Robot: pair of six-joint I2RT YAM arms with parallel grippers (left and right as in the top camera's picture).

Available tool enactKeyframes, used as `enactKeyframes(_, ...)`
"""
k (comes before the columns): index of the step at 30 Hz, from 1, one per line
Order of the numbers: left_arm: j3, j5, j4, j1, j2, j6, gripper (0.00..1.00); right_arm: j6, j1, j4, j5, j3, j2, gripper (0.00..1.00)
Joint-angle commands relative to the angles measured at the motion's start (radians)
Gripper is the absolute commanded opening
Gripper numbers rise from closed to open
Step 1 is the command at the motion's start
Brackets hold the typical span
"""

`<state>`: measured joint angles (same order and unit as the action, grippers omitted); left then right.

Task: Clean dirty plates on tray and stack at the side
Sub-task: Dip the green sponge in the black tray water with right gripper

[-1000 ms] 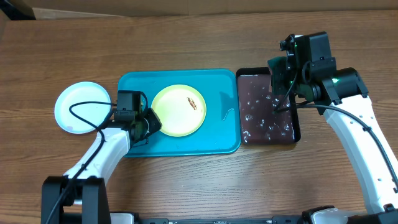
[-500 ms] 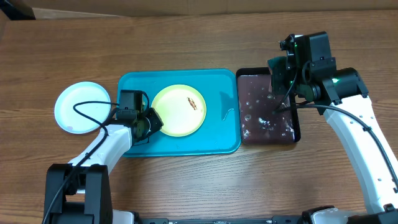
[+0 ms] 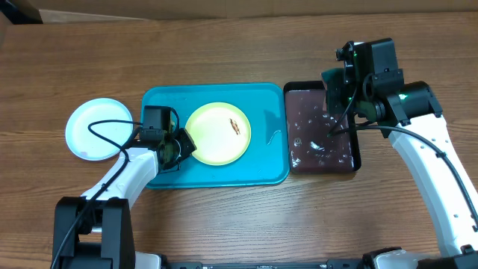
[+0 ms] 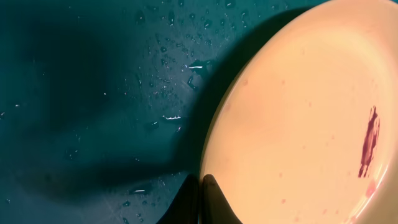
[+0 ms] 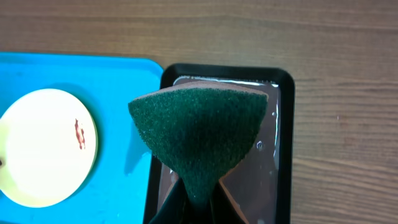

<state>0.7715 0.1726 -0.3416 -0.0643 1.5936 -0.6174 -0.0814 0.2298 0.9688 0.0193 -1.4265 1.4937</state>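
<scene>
Left gripper: clenched on the near rim of the yellow-green plate, fingertips pinched together at the edge in the left wrist view. The plate lies flat on the turquoise tray, at about the tray's centre. It has a reddish-brown smear on its face, towards the side away from the gripper. The tray surface around the plate is wet, with droplets scattered across it.

Right gripper: closed on the green sponge, held by its narrow lower end with the wide end fanning out towards the camera. We see it above the black tray, over the far part. We can't tell whether the sponge touches the water. The black tray holds dark liquid with bubbles or glints on top, and it sits just beside the turquoise tray's right edge, touching or nearly so.

A pale plate, white face with a bluish edge, rests on the worktop to the left of the turquoise tray, clear of it. We can't tell if that is one plate or a stack. No smear is visible on it from overhead.
</scene>
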Motion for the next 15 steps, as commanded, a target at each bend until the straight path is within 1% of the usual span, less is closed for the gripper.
enactKeyframes(1, 0.020, 0.012, -0.019, -0.008, 0.007, 0.012, 0.04, 0.003, 0.000, 0.011, 0.002, 0.013, -0.005, 0.04)
enactKeyframes(5, 0.020, 0.012, -0.047, -0.008, 0.007, 0.012, 0.04, 0.003, 0.000, -0.008, 0.001, 0.086, -0.005, 0.04)
enactKeyframes(8, 0.020, 0.014, -0.054, -0.008, 0.007, 0.012, 0.04, 0.003, 0.000, -0.106, 0.001, 0.204, -0.003, 0.04)
enactKeyframes(12, 0.020, 0.059, -0.054, -0.008, 0.007, 0.012, 0.04, 0.003, 0.000, -0.252, 0.001, 0.345, 0.017, 0.04)
enactKeyframes(15, 0.020, 0.089, -0.052, -0.008, 0.007, 0.012, 0.04, -0.003, 0.000, -0.301, 0.001, 0.384, 0.039, 0.04)
